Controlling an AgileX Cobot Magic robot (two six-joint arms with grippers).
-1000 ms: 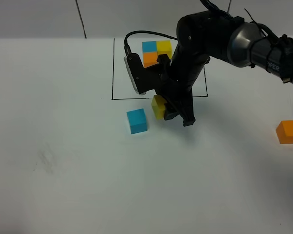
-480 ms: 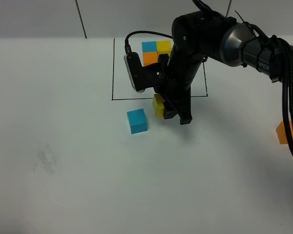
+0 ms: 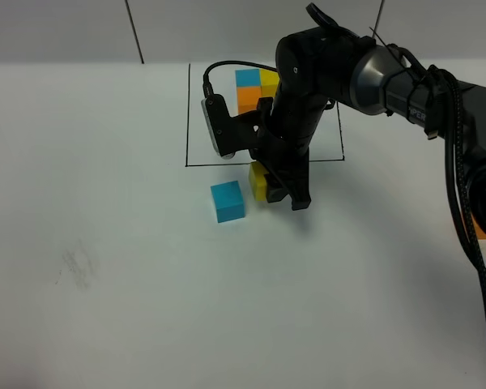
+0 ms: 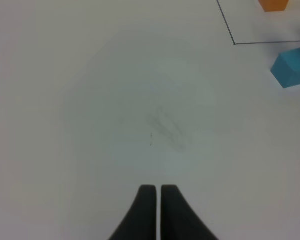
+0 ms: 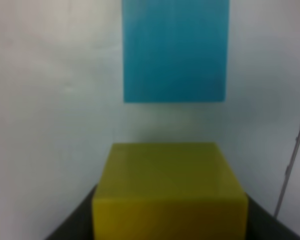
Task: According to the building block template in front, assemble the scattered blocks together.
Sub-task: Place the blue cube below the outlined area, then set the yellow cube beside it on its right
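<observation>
Yellow block (image 3: pixel 259 181), clamped by R gripper (image 3: pixel 277 191) just outside near line of marked square (image 3: pixel 186 121), has been shifted closer to blue block (image 3: pixel 227 201) vs 1 s ago, gap remains, mating pending; L gripper (image 4: pixel 155 202) pinched closed, empty.

Place: a robot lab or test room, not a home.
Table: one big, plain white table (image 3: pixel 105 324) fills almost the whole view.
Wall: a bare pale wall (image 3: pixel 57 32) stands behind the far edge, with thin dark lines running up it.
Drawn square: a black line square (image 3: pixel 186 113) is marked on the table by the far edge.
Robot: a black robot arm (image 3: pixel 324 73) with thick cables (image 3: pixel 462 162) and a small camera (image 3: pixel 219 126) fixed on it.
Test things: bright template blocks (image 3: pixel 259 87) in the square, a blue block (image 3: pixel 227 201) and a yellow block (image 3: pixel 259 182) just outside it.
Wear: a faint grey scuff (image 3: pixel 74 267) toward the near left corner.
</observation>
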